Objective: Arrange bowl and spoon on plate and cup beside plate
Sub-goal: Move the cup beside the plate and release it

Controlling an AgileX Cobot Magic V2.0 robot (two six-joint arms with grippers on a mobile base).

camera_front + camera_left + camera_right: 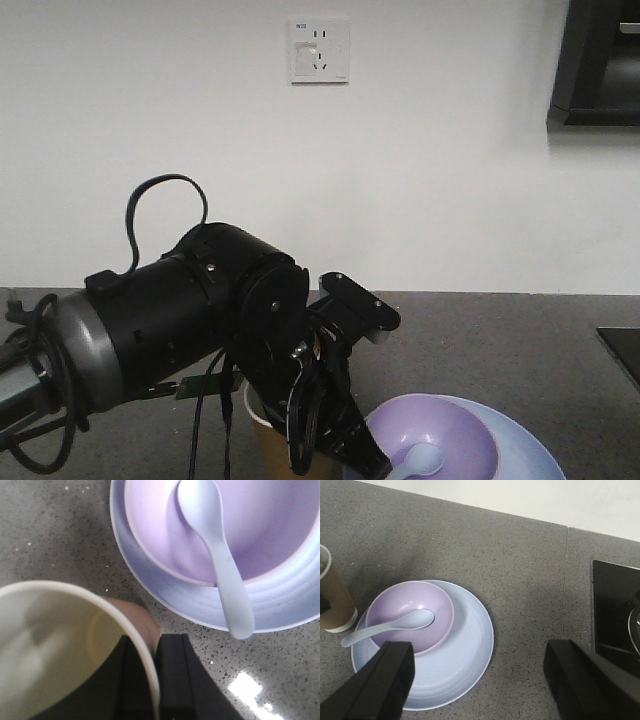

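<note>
The lavender bowl (412, 607) sits on the left part of the pale blue plate (465, 645). The pale spoon (395, 625) lies in the bowl with its handle sticking out over the left rim. The brown paper cup (332, 600) is held upright a little above the counter just left of the plate. My left gripper (155, 680) is shut on the cup (60, 645), one finger inside the wall and one outside. The bowl (270, 530), spoon (215, 545) and plate (280, 605) lie just beyond it. My right gripper (482, 685) hangs open above the plate's right edge, holding nothing.
A grey speckled counter (520, 570) runs back to a white wall with a socket (319, 50). A black cooktop (615, 615) sits at the right. A dark cabinet (600, 60) hangs at the upper right. My left arm (190, 310) fills the front-left view.
</note>
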